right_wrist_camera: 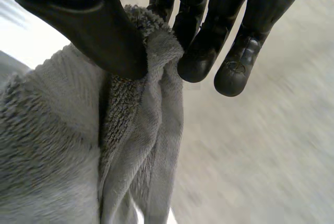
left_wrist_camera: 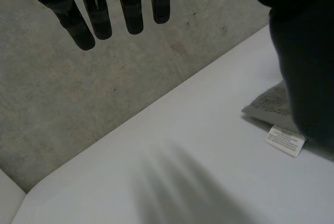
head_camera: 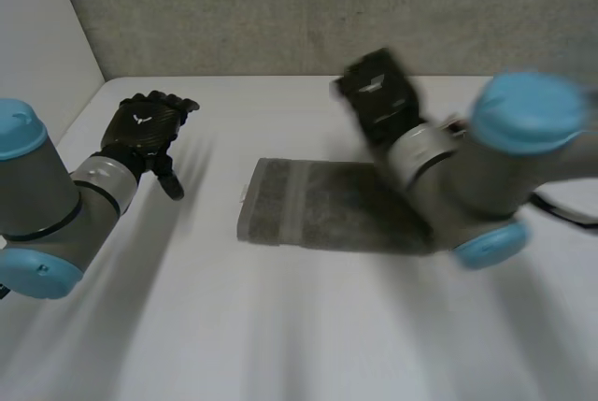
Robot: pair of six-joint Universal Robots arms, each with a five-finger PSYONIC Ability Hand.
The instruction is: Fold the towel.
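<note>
Right hand (right_wrist_camera: 88, 25), upper centre-right in the head view: thumb and fingers clamped on a bunched edge of the towel (head_camera: 318, 209). The grey pile is gathered into a ridge between them, and loose folds hang below the pinch.

Towel: a grey strip lying across the middle of the worktop (head_camera: 280, 326). Its right end is hidden beneath the right arm. A white label (left_wrist_camera: 284, 140) sticks out at a corner of the left end.

Left hand (head_camera: 140, 130), upper left in the head view: well apart from the towel, fingers straight and spread, holding nothing.

Likely faults from this position:
- The pinch takes in only a small bunch of cloth, so the thick pile may slide out from under the thumb as the edge is carried over.
- With nothing pinning the left end, the whole strip may drag across the smooth worktop instead of folding, giving a skewed fold.
- If the grip holds only the upper layer, the layers may part and the fold may open.
</note>
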